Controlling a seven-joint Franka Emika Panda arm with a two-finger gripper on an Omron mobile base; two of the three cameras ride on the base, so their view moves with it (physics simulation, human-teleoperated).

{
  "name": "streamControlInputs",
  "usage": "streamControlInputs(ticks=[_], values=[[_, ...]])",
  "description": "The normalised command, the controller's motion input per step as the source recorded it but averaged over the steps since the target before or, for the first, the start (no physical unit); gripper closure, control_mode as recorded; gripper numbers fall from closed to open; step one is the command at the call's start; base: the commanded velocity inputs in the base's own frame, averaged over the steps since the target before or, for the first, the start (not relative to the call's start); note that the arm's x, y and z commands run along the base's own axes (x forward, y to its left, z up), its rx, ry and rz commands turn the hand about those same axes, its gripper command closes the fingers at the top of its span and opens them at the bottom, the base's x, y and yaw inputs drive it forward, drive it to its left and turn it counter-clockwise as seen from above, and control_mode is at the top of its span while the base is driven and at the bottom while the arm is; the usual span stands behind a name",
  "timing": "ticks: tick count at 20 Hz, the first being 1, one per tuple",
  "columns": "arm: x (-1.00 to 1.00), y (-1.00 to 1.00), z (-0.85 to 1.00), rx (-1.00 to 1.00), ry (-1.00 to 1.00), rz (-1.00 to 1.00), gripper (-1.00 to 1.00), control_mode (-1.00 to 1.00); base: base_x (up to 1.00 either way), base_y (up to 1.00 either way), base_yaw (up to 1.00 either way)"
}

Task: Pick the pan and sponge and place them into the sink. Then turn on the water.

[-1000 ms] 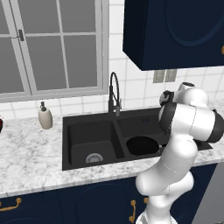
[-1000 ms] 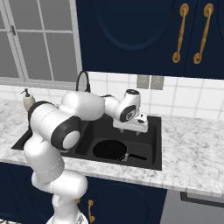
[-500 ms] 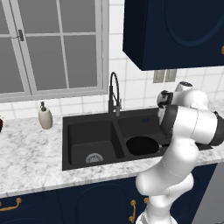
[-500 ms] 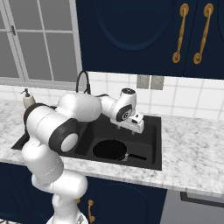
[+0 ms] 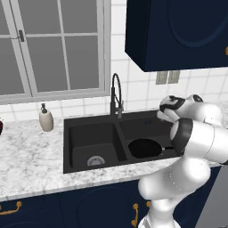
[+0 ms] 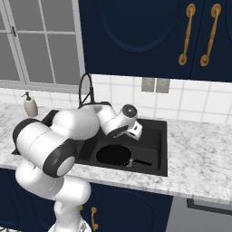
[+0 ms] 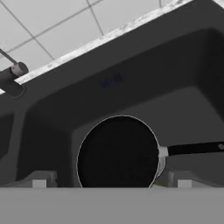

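Pan lies flat in the right basin of the sink, round, shallow, matte black all over; its near edge is cut off by the bottom of the hand view. Thin black handle runs off to the hand view's right, w/ a small silver collar where it meets the pan. Gripper hangs above the pan, fingers spread wide apart, nothing between them; only the tips show. In the left base view the arm's white elbow hides the end of the pan's handle. Sink is rectangular, dull black, w/ a silver drain in the left basin. Behind it, black arched spring faucet, white tile wall. Beige soap dispenser on the marble counter, far left.
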Motion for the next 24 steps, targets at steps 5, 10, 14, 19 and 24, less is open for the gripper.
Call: streamControlInputs(ticks=[5,10,14,19,24], values=[[0.28,0.15,0.20,0.03,0.12,0.00,-1.00,-1.00,0.00,0.00,0.00],[0.36,0.28,0.07,0.00,0.06,0.00,-1.00,-1.00,0.00,0.00,0.00],[0.18,0.26,0.16,0.09,-0.04,0.00,-1.00,-1.00,0.00,0.00,0.00],[0.14,0.29,0.17,0.09,-0.05,0.00,-1.00,-1.00,0.00,0.00,0.00],[0.13,0.28,0.06,0.08,-0.04,0.00,-1.00,-1.00,0.00,0.00,0.00]])
